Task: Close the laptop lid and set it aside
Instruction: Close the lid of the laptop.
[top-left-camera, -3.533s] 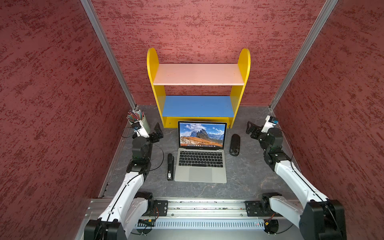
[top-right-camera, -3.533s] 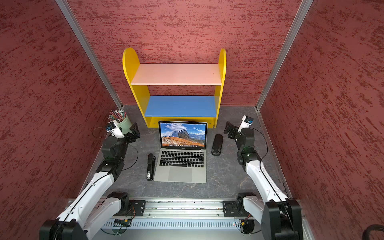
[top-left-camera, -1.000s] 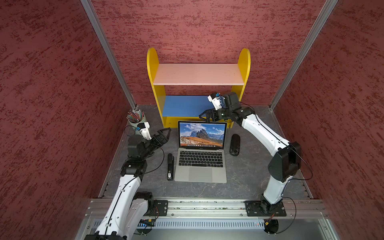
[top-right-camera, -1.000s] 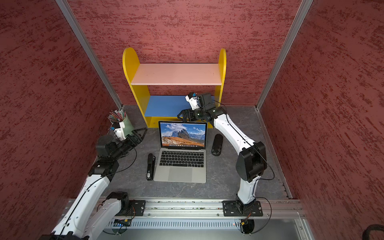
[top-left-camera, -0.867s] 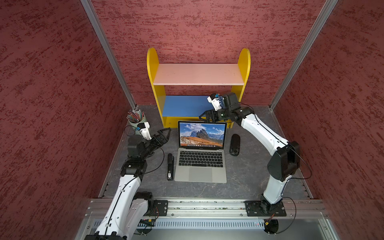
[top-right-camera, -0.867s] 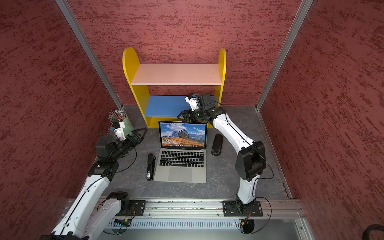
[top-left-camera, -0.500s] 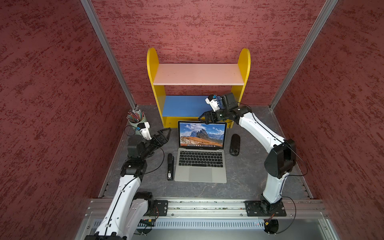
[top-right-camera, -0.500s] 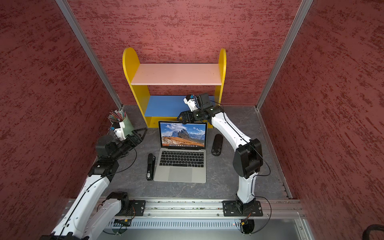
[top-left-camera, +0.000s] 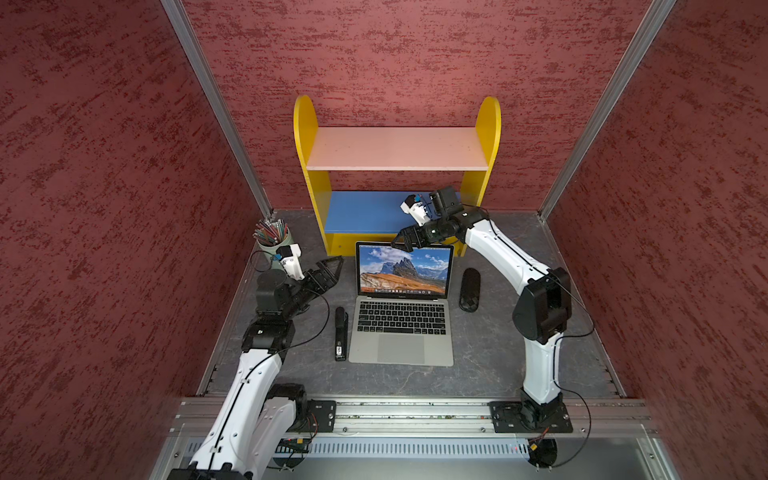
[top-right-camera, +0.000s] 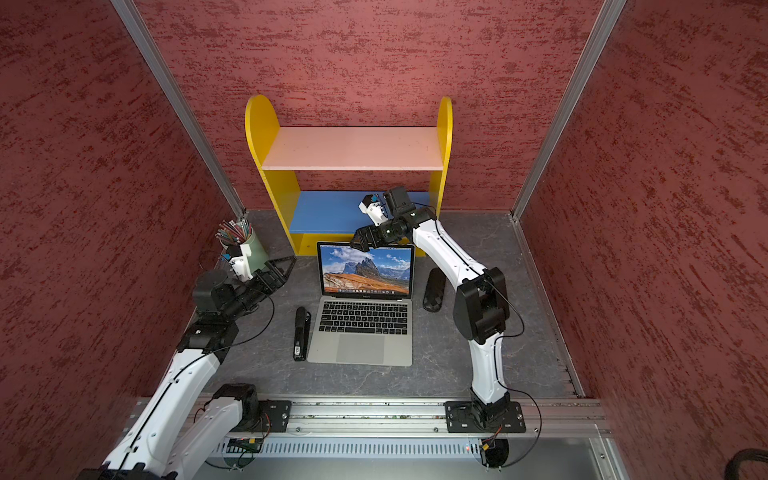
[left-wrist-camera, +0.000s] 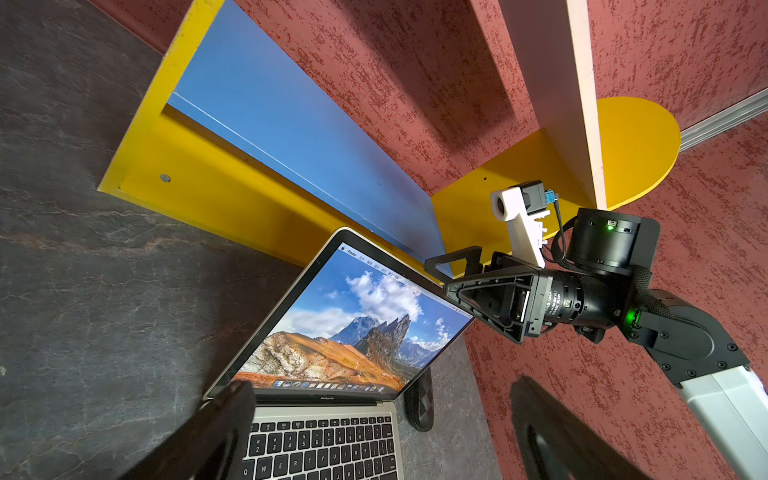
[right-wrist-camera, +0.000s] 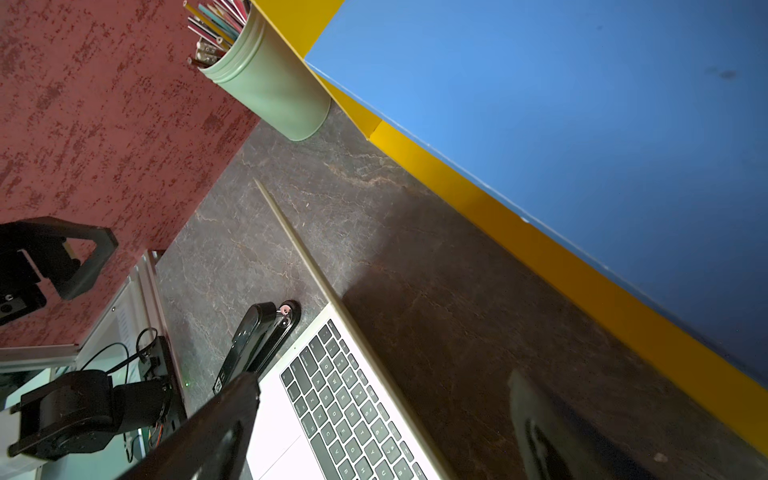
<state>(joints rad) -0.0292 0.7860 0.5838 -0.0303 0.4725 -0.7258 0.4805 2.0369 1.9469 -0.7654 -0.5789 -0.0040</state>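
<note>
The silver laptop (top-left-camera: 401, 345) (top-right-camera: 361, 345) lies open in the middle of the grey table, keyboard toward the rail. Its lid (top-left-camera: 403, 270) (left-wrist-camera: 353, 316) stands up, showing a mountain wallpaper. My right gripper (top-left-camera: 401, 242) (top-right-camera: 359, 242) (left-wrist-camera: 442, 276) is open at the lid's top edge, one finger behind the lid and one in front. In the right wrist view the lid (right-wrist-camera: 299, 253) runs edge-on between the fingers (right-wrist-camera: 232, 407); I cannot tell if they touch it. My left gripper (top-left-camera: 334, 268) (top-right-camera: 289, 266) hangs open and empty, left of the lid.
A yellow shelf (top-left-camera: 397, 208) with a pink top board and a blue lower board stands right behind the laptop. A green pencil cup (top-left-camera: 272, 241) is at the back left. A black stapler (top-left-camera: 340, 334) lies left of the laptop, and a black oval object (top-left-camera: 469, 289) lies right of it. Red walls enclose the table.
The right arm has swung from the right side to behind the laptop, then slid a little left along the lid's top edge. The left arm reached toward the laptop earlier and now holds still.
</note>
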